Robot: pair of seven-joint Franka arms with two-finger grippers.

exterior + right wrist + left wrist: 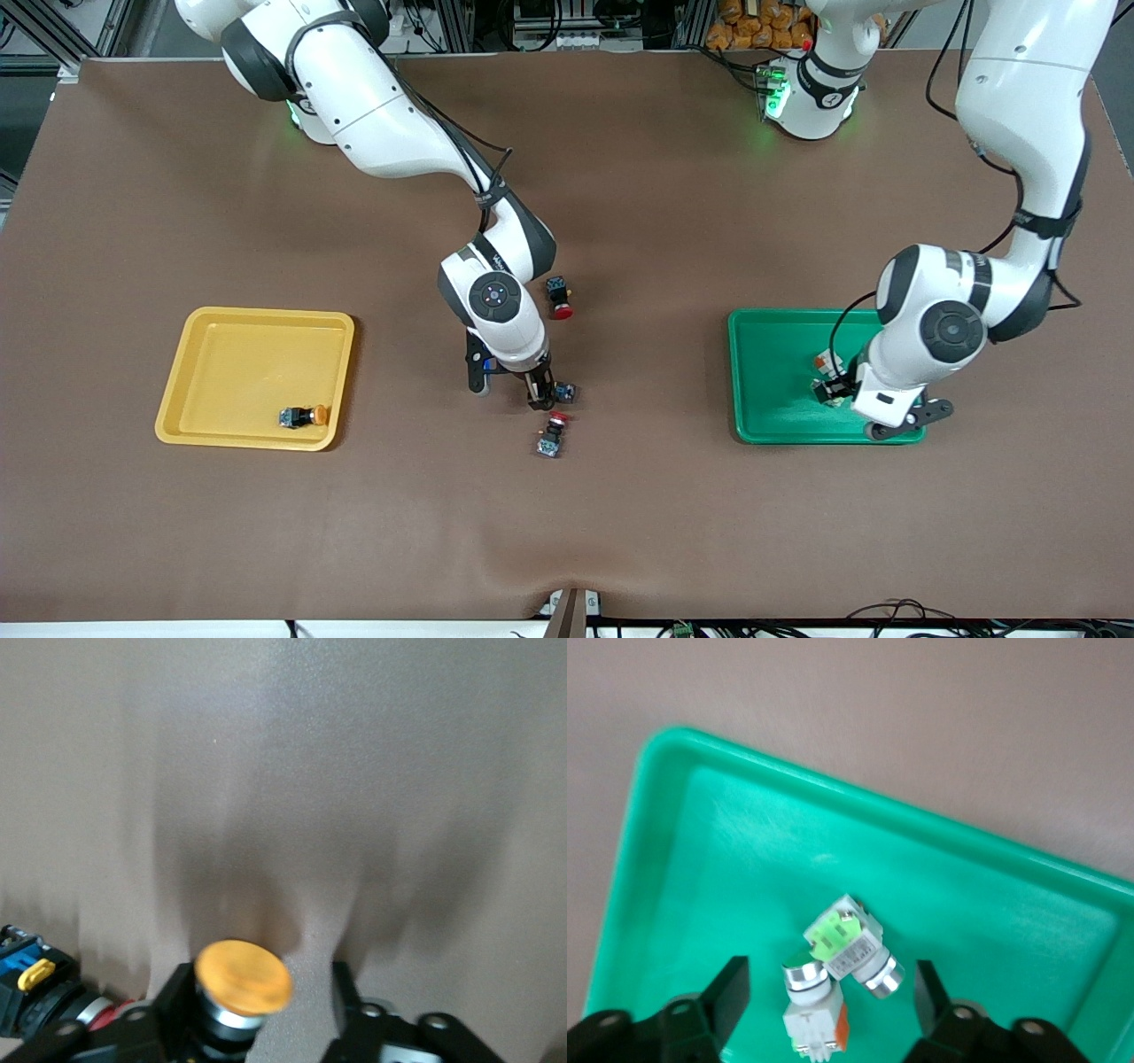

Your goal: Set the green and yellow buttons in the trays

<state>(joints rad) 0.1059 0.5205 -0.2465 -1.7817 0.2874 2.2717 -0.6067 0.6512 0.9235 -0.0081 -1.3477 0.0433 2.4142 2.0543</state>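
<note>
- Red-capped switch (551, 439) lies on the tabletop (673, 532) just beside the right claw (259, 988), a little nearer the front camera than it. It is not one of the task's things and should be left alone.
- Low at the tabletop, the right claw stands open around a yellow-capped button (244, 979). One finger (177, 988) is against the button's body and the other is apart from the cap, so the button is straddled, not clenched.
- Judged from this, the step in hand is the pick of the last yellow-capped button. The next move calls for shutting the claw squarely on the black body, without nudging the red-capped switch, then lifting.
- Well away from that claw, toward the right arm's end of the tabletop, the yellow tray (248, 363) holds one yellow-capped button (306, 416) near its camera-side rim. The straddled button belongs there too.
- Over the green tray (744, 859), the left claw (831, 981) is released, its fingers spread wide.
- Directly below it, two green-faced buttons (846, 943) lie touching each other on the tray floor, so the green half looks done. That arm need only rise straight up without catching them.
- Farther from the camera than the right claw, a second red-capped switch (558, 297) sits beside the right arm's wrist.
</note>
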